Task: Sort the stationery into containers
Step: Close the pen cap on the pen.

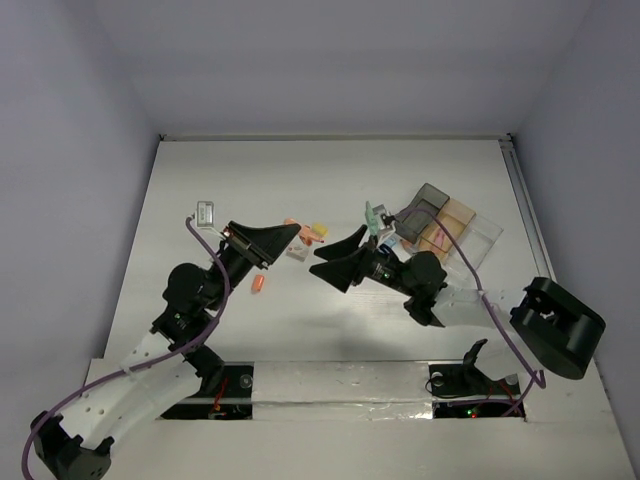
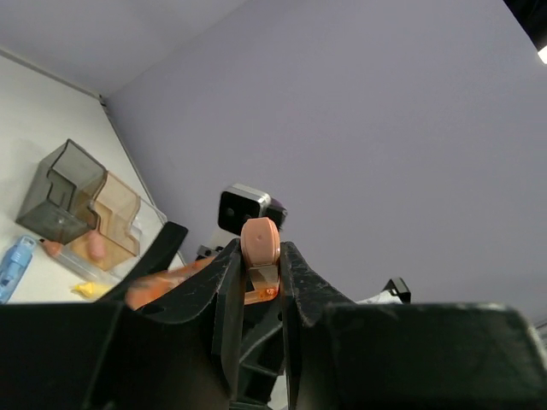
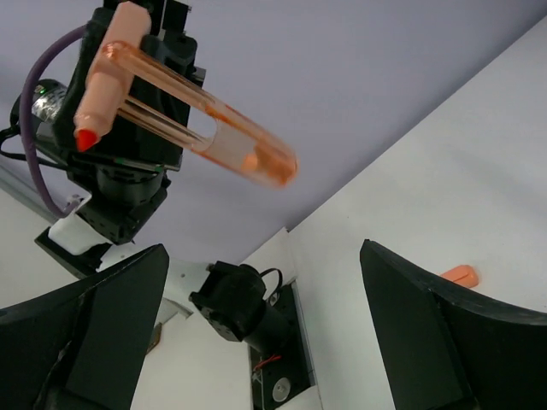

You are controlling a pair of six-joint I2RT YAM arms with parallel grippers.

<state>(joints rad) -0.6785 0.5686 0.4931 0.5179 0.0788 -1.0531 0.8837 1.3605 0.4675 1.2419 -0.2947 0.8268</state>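
Note:
My left gripper (image 1: 291, 236) is shut on a pink-orange transparent piece (image 2: 260, 248), held above the table; the piece also shows in the right wrist view (image 3: 188, 120), sticking out of the left gripper. My right gripper (image 1: 336, 262) is wide open and empty, facing the left gripper a short way to its right; it also shows in its own wrist view (image 3: 263, 256). The joined bins (image 1: 447, 225) stand at the right, with a smoky one (image 2: 60, 192) and a tan one (image 2: 115, 218). An orange piece (image 1: 258, 284) lies on the table below the left gripper.
A yellow piece and a grey-white block (image 1: 297, 252) lie between the grippers. A green piece (image 1: 372, 215) and a blue piece (image 1: 388, 241) lie near the bins. The left gripper's wrist camera sits at the left.

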